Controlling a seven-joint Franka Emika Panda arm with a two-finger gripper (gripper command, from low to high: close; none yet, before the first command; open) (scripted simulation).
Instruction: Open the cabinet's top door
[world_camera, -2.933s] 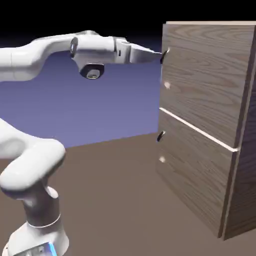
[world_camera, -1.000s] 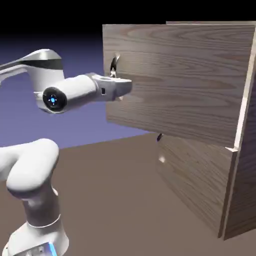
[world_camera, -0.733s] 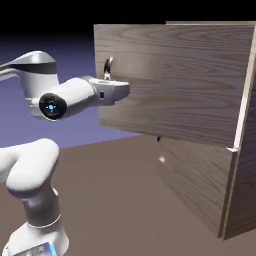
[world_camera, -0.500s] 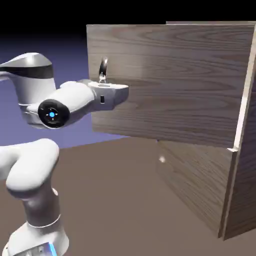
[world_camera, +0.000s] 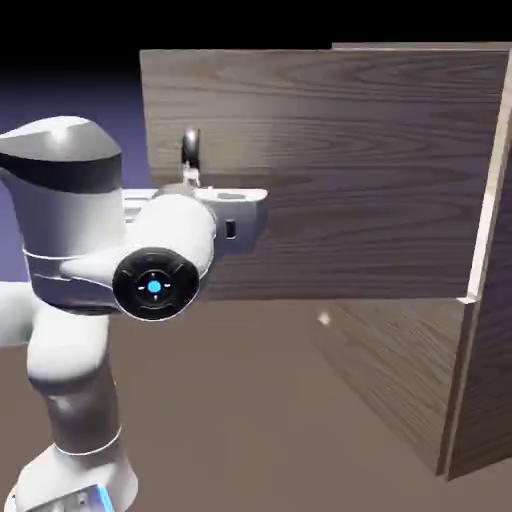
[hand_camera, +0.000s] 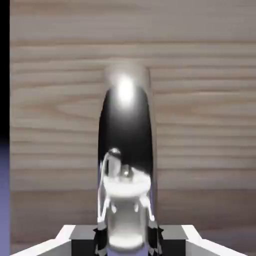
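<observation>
Where the exterior view meets its right edge, we find the cabinet (world_camera: 470, 300), a tall box of grey-brown wood grain with a pale seam at its corner. From it the top door (world_camera: 340, 170) stands swung wide, a broad wood-grain panel spanning the upper middle of the frame, its free edge at upper left. Near that edge we see the handle (world_camera: 189, 152), a small dark curved loop with a bright sheen. In the hand view it fills the centre as a glossy black arch with a white highlight, set against pale horizontal grain. We note the gripper (world_camera: 190, 182) closed narrowly on the handle's lower end, just above the white wrist. Below the door, the lower panel (world_camera: 390, 370) lies flush with the cabinet, its pale knob (world_camera: 324, 319) visible. Compared with the frame half a second earlier, the door's free edge lies farther left, and the arm's blue-lit joint cap (world_camera: 153, 287) sits lower and farther right.
</observation>
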